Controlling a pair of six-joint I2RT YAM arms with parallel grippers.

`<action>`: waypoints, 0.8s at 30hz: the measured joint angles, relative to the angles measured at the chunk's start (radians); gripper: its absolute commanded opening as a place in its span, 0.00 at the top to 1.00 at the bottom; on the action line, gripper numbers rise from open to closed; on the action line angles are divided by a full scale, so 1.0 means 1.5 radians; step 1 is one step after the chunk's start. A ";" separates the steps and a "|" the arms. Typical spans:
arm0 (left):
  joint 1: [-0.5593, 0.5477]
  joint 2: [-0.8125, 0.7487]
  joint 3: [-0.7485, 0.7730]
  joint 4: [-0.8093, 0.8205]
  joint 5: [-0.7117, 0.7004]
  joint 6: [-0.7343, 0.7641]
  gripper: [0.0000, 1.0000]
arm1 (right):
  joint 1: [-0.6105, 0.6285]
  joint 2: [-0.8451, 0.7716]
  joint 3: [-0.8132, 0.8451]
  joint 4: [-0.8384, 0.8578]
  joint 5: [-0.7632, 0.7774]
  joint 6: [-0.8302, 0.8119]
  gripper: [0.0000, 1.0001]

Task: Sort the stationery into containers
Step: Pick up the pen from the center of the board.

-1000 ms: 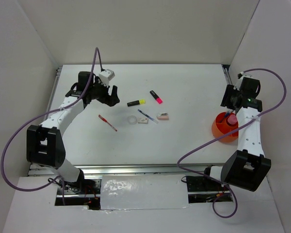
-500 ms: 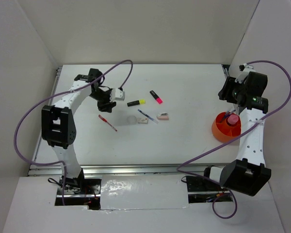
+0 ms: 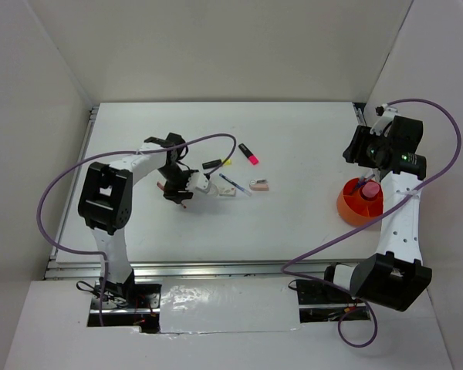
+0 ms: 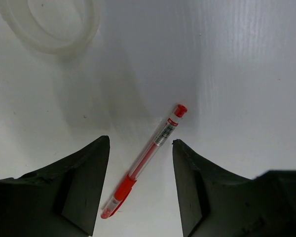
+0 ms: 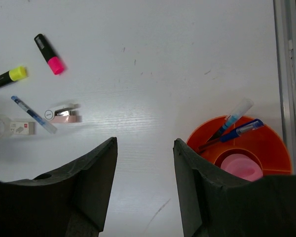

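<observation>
My left gripper (image 3: 177, 190) is open and points down at a thin red pen (image 4: 149, 157), which lies on the table between the two fingertips (image 4: 100, 148), untouched. The clear tape ring (image 4: 48, 20) lies just beyond it. My right gripper (image 3: 356, 152) is open and empty, hovering just behind and to the left of the orange cup (image 3: 347, 205). The cup (image 5: 275, 139) holds a pink tube (image 5: 241, 166) and blue pens (image 5: 238, 130). On the table lie a yellow-capped highlighter (image 3: 216, 163), a pink-capped highlighter (image 3: 249, 154), a blue pen (image 3: 234, 185), an eraser and a small pink stapler.
White walls enclose the table on the left, back and right. A metal rail (image 5: 289, 54) runs along the table's right edge beside the cup. Purple cables loop over both arms. The stationery clusters at the table's centre left.
My left arm has swung from the back left in toward the centre and now hangs over the red pen. My right gripper has shifted slightly back and left from above the cup.
</observation>
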 measured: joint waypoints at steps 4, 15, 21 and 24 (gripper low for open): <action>-0.009 0.005 -0.001 0.011 -0.028 0.015 0.37 | 0.001 0.000 0.000 -0.003 -0.001 -0.002 0.44; -0.034 0.005 -0.037 0.031 -0.064 0.053 0.45 | 0.001 0.000 0.000 -0.004 -0.002 -0.010 0.44; -0.037 -0.021 -0.078 0.063 -0.066 0.042 0.75 | 0.001 0.000 0.000 -0.004 -0.005 -0.010 0.45; -0.040 -0.028 -0.086 0.075 -0.065 0.014 0.96 | 0.001 -0.001 0.000 -0.004 -0.016 -0.010 0.46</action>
